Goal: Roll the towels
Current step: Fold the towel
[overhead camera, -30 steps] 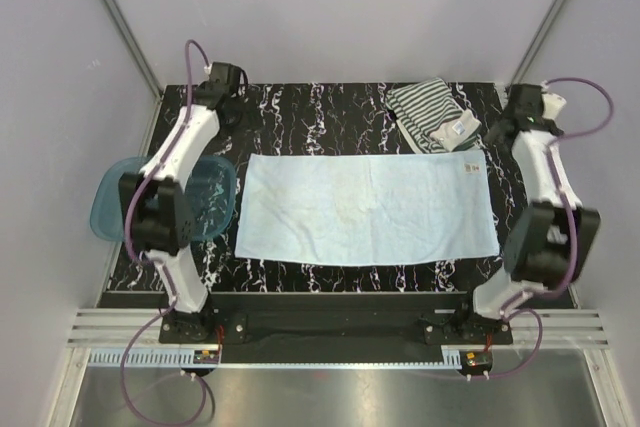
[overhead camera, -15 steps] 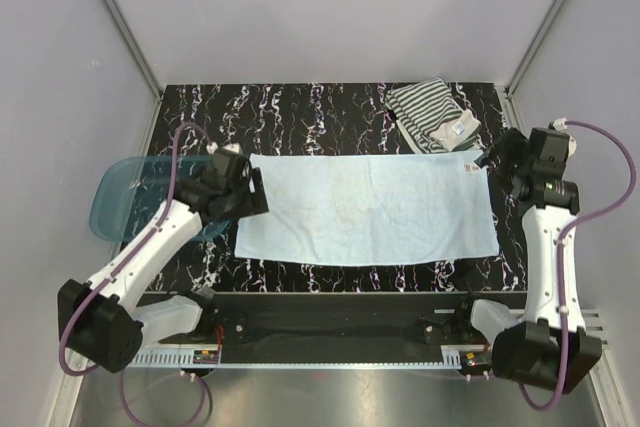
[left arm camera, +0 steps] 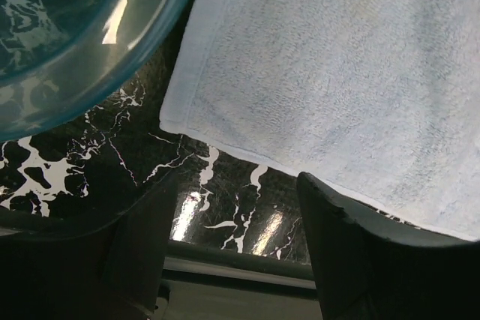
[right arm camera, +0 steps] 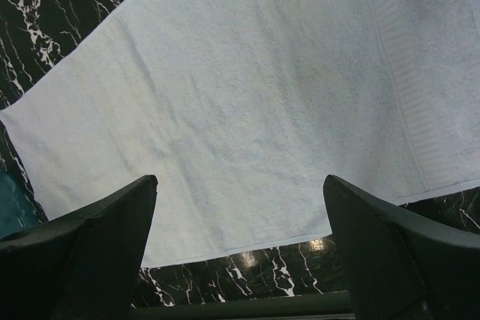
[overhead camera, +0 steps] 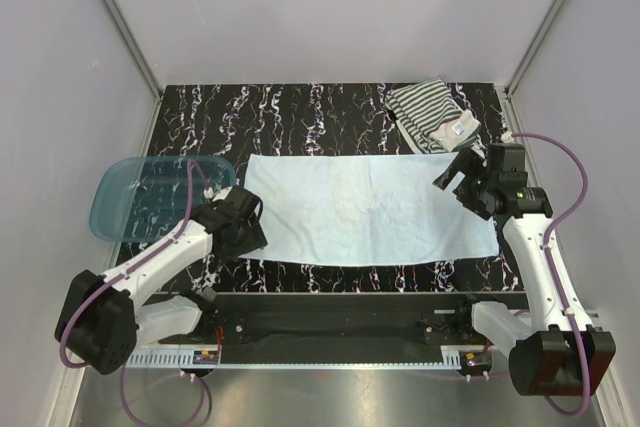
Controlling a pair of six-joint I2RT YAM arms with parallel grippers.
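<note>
Blue towel (overhead camera: 368,209) underlies spread left gripper (overhead camera: 254,225), right gripper (overhead camera: 452,176).

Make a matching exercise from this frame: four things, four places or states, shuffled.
Things:
1. light blue terry towel
2. dark-and-white striped cloth towel
3. translucent blue plastic tub
4. right gripper

Places or states:
A. bunched at the far right corner of the black marbled table
B. jaws open, over the blue towel's right end
C. spread flat mid-table
D. at the table's left edge

Pairs: 1-C, 2-A, 3-D, 4-B
</note>
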